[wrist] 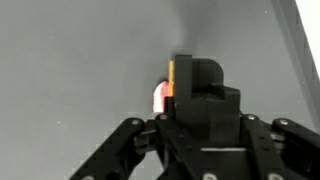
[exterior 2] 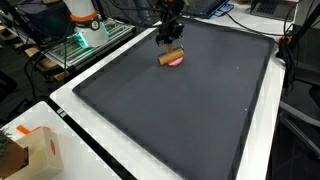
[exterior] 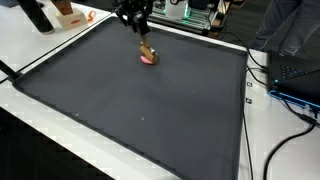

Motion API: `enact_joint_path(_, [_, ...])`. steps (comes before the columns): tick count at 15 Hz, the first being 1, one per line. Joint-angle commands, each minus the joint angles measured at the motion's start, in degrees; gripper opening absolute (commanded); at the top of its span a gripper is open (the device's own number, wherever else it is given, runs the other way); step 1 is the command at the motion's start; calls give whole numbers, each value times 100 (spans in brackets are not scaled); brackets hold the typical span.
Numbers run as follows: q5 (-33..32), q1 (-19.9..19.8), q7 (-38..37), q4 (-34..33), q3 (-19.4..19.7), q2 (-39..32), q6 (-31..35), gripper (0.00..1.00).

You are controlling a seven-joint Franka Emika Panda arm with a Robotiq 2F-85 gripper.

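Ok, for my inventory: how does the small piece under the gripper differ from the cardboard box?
The small piece is brown and pink, the cardboard box tan. The piece is held above the dark mat by the gripper; the box stands off it, on the white table. The box looks larger.

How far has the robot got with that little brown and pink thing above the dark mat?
Done, it seems: the gripper is right at the brown and pink thing, near an edge of the dark mat. In hand: holding it up. Left: it is held above the mat, so any setting down is not yet done.
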State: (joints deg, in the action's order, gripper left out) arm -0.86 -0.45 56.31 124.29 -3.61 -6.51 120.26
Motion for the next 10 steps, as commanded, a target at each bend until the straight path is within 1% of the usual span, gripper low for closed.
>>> enact_joint_path(1, [-549, 57, -359, 36, 88, -108, -508, 24])
enact_joint_path(10, [-954, 21, -852, -6, 155, -78, -1010, 24])
